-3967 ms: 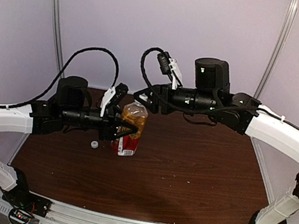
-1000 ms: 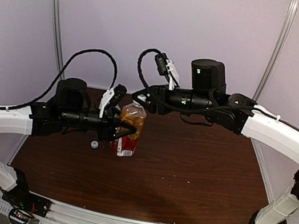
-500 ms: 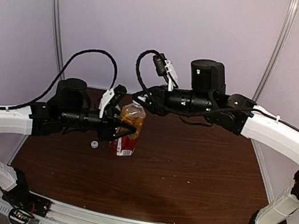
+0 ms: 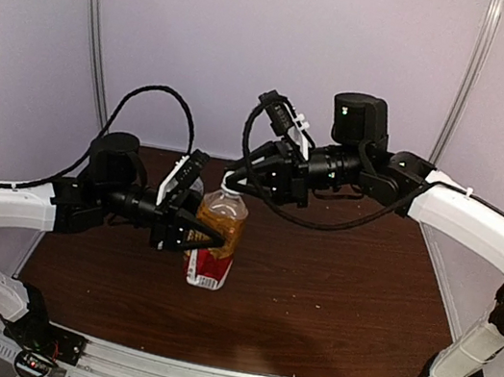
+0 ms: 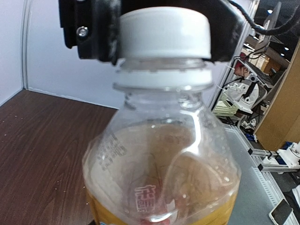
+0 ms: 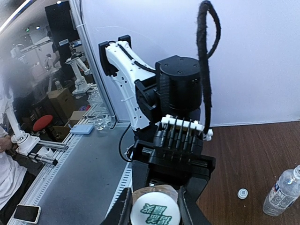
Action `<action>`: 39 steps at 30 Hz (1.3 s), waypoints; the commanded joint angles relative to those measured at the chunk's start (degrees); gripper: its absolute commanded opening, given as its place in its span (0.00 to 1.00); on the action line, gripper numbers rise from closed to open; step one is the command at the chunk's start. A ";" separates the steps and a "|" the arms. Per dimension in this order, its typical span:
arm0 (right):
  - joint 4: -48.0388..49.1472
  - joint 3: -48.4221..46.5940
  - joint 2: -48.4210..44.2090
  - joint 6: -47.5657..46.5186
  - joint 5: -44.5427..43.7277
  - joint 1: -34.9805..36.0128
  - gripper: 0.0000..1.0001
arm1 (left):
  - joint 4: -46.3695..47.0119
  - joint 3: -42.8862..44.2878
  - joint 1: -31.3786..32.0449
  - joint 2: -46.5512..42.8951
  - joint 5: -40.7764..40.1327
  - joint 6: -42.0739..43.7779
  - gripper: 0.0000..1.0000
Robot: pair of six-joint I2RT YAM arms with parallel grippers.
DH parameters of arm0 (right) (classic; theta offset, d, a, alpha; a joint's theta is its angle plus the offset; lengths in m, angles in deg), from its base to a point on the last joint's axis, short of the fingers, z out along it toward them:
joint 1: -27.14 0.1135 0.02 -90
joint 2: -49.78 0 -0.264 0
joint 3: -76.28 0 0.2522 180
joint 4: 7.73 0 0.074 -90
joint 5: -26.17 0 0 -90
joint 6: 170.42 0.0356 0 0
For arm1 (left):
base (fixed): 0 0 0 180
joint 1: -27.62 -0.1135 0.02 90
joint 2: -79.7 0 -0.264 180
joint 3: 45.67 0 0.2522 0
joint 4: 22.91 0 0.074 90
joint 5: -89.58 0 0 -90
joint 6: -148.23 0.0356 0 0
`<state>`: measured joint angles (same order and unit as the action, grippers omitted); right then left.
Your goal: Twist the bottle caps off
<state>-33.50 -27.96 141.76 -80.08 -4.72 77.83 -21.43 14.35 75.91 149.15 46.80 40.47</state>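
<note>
Dark brown wood-grain table [image 4: 332,290]. In the right wrist view, a clear bottle with a white-blue label [image 6: 281,193] stands directly on it. A loose white cap [image 6: 242,193] lies nearby, not touching the bottle.

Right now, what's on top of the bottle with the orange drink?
A white cap sits on the amber bottle, pinched by the right gripper. The cap's top has green print. The bottle's opening under the cap is hidden.
</note>
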 commanded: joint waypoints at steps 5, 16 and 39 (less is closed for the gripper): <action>1.20 0.56 0.91 -1.26 4.97 -0.69 0.30 | 8.86 0.43 0.40 -1.09 7.14 -1.03 0.34; 2.96 2.99 -3.08 6.87 -8.08 -0.64 0.54 | 2.85 1.35 0.40 -1.59 -2.19 2.08 0.34; -3.71 -2.05 -3.55 18.55 -45.99 6.58 0.82 | -5.48 4.36 0.35 -0.48 -22.89 4.35 0.35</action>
<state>-35.60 -27.23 136.12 -63.84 -44.10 83.56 -27.77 16.63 76.11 148.69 27.22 43.83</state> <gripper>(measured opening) 0.824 0.425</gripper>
